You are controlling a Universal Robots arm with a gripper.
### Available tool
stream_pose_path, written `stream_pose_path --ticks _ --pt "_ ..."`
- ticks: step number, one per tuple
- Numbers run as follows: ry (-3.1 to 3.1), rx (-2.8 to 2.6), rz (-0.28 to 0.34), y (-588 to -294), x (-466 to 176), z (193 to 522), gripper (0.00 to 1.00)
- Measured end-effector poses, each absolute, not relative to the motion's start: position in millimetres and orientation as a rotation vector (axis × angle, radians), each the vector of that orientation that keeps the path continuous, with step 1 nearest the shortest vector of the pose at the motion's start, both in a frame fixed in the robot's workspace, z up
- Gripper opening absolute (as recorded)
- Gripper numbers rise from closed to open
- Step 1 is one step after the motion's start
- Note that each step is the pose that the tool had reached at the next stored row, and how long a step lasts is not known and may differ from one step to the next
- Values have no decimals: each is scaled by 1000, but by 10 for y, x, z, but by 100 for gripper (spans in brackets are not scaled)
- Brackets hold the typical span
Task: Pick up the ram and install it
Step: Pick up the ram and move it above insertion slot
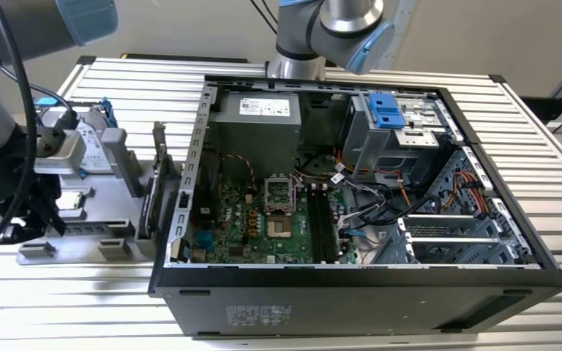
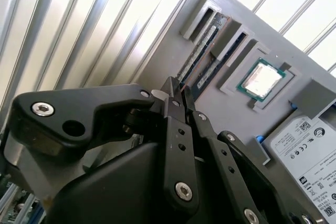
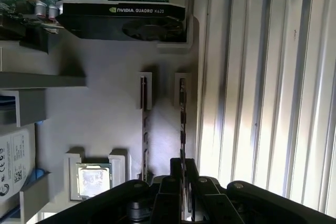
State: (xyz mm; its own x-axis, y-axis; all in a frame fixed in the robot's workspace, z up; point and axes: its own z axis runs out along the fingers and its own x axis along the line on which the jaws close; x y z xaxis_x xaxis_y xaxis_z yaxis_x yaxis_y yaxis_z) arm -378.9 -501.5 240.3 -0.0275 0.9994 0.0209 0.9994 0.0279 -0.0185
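Pincer (image 3: 182, 163) is found low over the grey holder tray (image 3: 105, 93), its two fingers drawn close on either side of the ram (image 3: 182, 111). The ram is held on edge above the slot nearest the tray's rim. In both wrist views the stick is seen running between the fingertips. The grip is judged closed on the ram.

A second memory stick (image 3: 144, 129) is set in the neighbouring slot, just beside the gripped one. A processor chip (image 3: 94, 179) lies in its own pocket of the same tray. In the exterior view the tray is placed on the slatted counter (image 1: 66, 314), to the exterior view's left of the open computer case (image 1: 359, 285).

The pick-up is judged to be the step in hand. The board is best kept upright and drawn straight up, so that it is neither bent nor dragged against the neighbouring stick. Tilt is to be avoided, since only a narrow strip of the board is held.
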Motion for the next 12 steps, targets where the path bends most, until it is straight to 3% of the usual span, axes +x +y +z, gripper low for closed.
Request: stream_pose_path --ticks 12 --pt "-2161 -2242 -4 -5015 -3790 2403 0"
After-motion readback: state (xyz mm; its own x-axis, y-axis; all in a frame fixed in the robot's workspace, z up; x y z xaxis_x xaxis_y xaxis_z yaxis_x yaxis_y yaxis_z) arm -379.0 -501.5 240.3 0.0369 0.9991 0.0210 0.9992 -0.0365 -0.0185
